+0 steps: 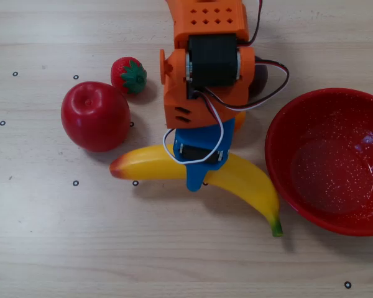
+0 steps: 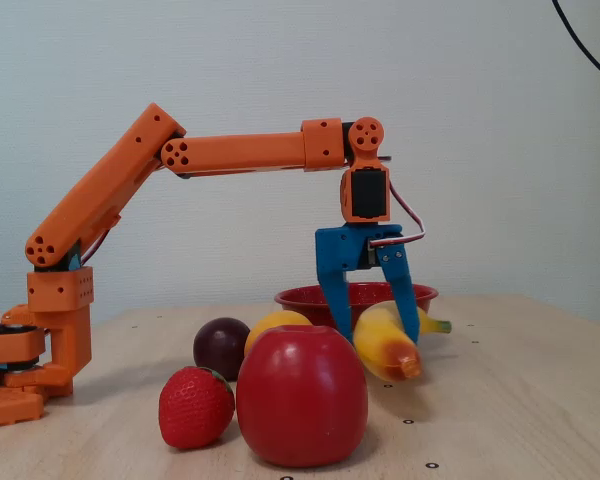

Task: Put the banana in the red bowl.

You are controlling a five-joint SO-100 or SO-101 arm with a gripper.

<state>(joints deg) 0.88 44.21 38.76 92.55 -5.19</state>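
Note:
The yellow banana (image 1: 242, 180) hangs level a little above the table, its reddish tip to the left and its green stem to the right in the overhead view. My blue gripper (image 1: 198, 177) is shut on its middle. From the side, the banana (image 2: 383, 347) is clear of the wood between the blue fingers (image 2: 408, 305) of the gripper (image 2: 375, 330). The red bowl (image 1: 336, 162) with white speckles sits empty just right of the banana's stem end. In the fixed view the red bowl (image 2: 300, 297) shows behind the gripper.
A red apple (image 1: 95, 116) and a strawberry (image 1: 128, 75) lie left of the arm. A dark plum (image 2: 221, 346) and a round orange-yellow fruit (image 2: 276, 324) sit under the arm. The orange arm base (image 2: 30, 350) stands at the left in the fixed view.

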